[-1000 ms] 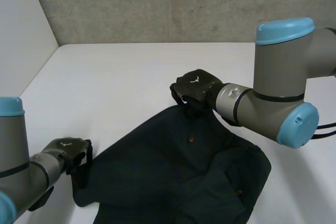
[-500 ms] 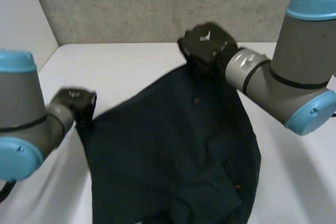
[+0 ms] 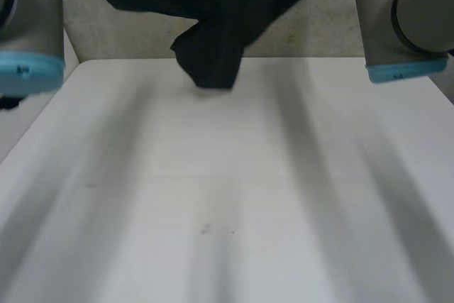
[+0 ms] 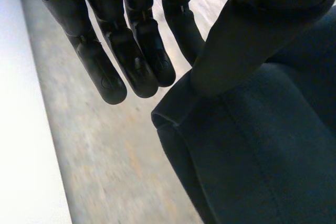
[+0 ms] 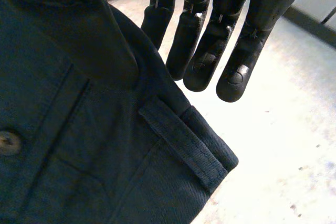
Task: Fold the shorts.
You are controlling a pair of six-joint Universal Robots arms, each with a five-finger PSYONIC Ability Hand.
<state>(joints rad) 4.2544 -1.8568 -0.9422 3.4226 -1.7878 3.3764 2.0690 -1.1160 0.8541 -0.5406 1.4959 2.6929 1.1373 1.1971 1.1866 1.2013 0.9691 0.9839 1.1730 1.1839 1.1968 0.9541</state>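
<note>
Shorts point(image 3: 213, 12): position at this inspection?
— Off the table point(image 3: 213, 196). A second ago they lay spread on its near half. Now they hang above its far edge with one drooping fold lowest, and both arms are raised.
— Grips?
— Left robot hand point(image 4: 136, 51): the thumb clamps a corner of the cloth against straight fingers. Right robot hand point(image 5: 210, 51): the thumb pins the waistband beside a belt loop point(image 5: 178, 145), with a button point(image 5: 8, 142) nearby. Both are holding.
— Meaning?
— Judged to be a lift to shake the cloth flat. No fold is made yet, and the shorts must be laid down again first.
</note>
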